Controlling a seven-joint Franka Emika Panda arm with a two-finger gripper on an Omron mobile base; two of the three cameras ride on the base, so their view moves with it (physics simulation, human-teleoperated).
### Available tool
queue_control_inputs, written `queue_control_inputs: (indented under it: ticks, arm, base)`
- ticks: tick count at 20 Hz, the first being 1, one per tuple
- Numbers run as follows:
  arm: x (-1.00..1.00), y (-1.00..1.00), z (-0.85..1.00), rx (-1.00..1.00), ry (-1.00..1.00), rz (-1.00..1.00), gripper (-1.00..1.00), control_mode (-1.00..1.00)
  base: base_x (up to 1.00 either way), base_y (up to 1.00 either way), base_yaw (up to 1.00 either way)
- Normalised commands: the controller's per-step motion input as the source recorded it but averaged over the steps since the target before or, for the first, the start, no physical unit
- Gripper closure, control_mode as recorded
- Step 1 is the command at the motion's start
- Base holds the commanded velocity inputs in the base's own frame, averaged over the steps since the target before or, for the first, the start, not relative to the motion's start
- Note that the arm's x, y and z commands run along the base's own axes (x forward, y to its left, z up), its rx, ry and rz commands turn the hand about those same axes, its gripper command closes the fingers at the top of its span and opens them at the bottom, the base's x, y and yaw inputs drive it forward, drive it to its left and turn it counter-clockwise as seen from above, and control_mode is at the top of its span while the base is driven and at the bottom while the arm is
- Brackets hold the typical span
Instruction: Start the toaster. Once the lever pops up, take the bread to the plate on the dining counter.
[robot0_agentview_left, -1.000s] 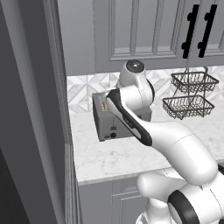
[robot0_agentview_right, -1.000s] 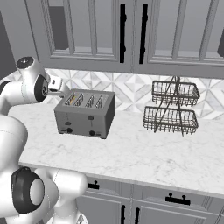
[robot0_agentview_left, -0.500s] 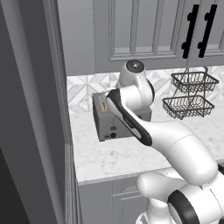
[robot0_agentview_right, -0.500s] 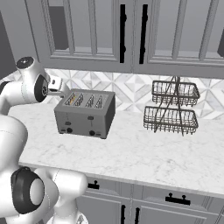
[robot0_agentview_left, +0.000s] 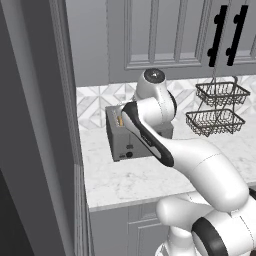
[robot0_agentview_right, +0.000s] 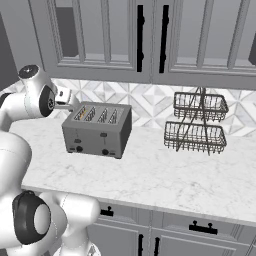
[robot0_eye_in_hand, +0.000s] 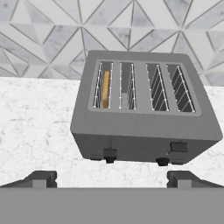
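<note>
Tool (robot0_eye_in_hand: 111, 178) unmoved, spread wide facing toaster (robot0_eye_in_hand: 144, 113).

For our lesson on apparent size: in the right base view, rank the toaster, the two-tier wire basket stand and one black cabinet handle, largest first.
1. toaster
2. two-tier wire basket stand, close to the toaster; nearly tied
3. black cabinet handle

one toaster (robot0_eye_in_hand: 144, 118), four slots; one bread (robot0_eye_in_hand: 105, 89) slice; two levers, two knobs; one two-tier wire basket (robot0_agentview_right: 196, 122).
</note>
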Motion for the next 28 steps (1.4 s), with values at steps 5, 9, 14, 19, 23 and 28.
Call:
queue_control_inputs:
  ticks: [5,9,14,19,23,28]
  arm:
    - [0.0,0.0,0.0,0.0,0.0,0.0,-1.0,-1.0]
    - [0.0,0.0,0.0,0.0,0.0,0.0,-1.0,-1.0]
    - [0.0,0.0,0.0,0.0,0.0,0.0,-1.0,-1.0]
    - [0.0,0.0,0.0,0.0,0.0,0.0,-1.0,-1.0]
    - [0.0,0.0,0.0,0.0,0.0,0.0,-1.0,-1.0]
    - [0.0,0.0,0.0,0.0,0.0,0.0,-1.0,-1.0]
  base:
    - [0.0,0.0,0.0]
    - [0.0,0.0,0.0]
    - [0.0,0.0,0.0]
    - [0.0,0.0,0.0]
    - [0.0,0.0,0.0]
    - [0.0,0.0,0.0]
